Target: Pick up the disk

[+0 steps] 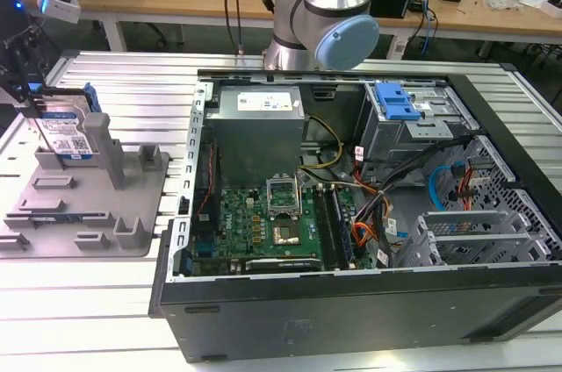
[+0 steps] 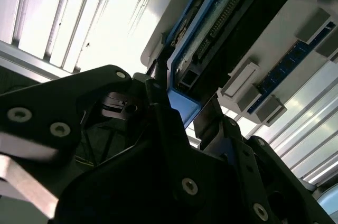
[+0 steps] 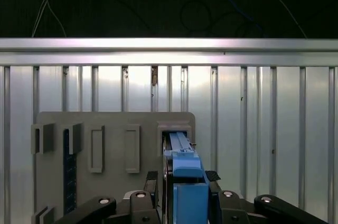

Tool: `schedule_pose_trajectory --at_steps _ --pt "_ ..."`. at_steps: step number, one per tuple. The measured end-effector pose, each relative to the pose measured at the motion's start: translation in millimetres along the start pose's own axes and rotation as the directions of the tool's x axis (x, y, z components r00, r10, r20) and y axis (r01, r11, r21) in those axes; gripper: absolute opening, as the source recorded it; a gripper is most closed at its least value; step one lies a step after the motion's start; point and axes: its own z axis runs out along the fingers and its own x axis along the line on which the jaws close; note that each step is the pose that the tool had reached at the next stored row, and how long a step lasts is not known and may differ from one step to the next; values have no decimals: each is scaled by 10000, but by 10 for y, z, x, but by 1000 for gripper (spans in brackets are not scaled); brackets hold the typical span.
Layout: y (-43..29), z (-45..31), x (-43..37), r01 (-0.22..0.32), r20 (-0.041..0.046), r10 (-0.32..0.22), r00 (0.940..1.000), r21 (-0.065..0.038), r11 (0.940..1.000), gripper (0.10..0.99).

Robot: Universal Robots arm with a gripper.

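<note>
Exterior view: the disk (image 1: 68, 135) stood on edge at the grey fixture plate (image 1: 145, 205), at the exterior view's left, beside an upright post (image 1: 104, 151).
Label: white and blue with barcodes; print too small to read.
Gripper (image 3: 182, 182): fingers (image 3: 151, 183) clenched on the disk's blue rails (image 3: 182, 152) in the first wrist view.
Surroundings: open computer case (image 1: 369, 214) on a slatted aluminium table (image 1: 88, 302).

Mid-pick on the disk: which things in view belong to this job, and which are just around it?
Job:
- disk, standing on edge
- gripper, fingers on either side of the disk
- grey fixture plate under it

Just around:
- open computer case
- blue-handled drive cage
</note>
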Motion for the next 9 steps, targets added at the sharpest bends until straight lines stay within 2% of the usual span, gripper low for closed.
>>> schedule_pose_trajectory --at_steps 4,5,6,9 --pt "0 3 0 0 -2 0 10000 0 10000 443" --pt "0 3 0 0 -1 0 10000 0 10000 376" --pt "0 4 0 0 0 0 10000 -1 10000 365" --pt "1 5 0 0 0 0 10000 0 10000 365"
